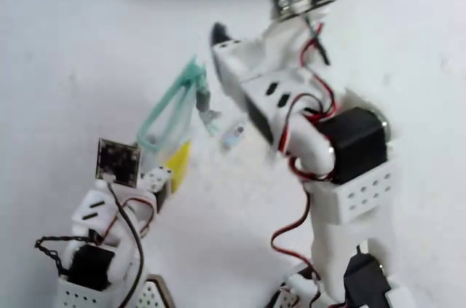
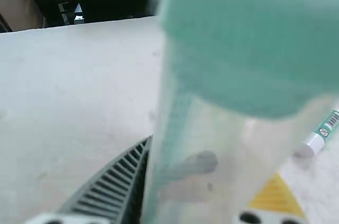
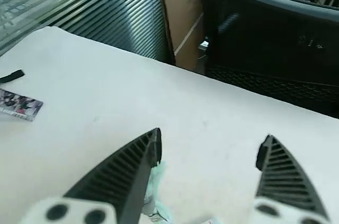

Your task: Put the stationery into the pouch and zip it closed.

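Pouch [image 1: 167,115] steadiness matters: the left gripper [image 2: 212,166] clamps it, so the right gripper [image 3: 212,136], jaws wide and empty, should drop squarely over the marker [image 1: 233,135].

The blurred pouch [image 2: 238,49] partly hides the left end effector [image 2: 212,160].

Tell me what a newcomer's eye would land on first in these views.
The teal see-through pouch, gripped by the left tool near the table's middle, stands out first and looms large in the left wrist view. The right tool hangs open over the white table farther back, and a small pen lies on the table beside the pouch.
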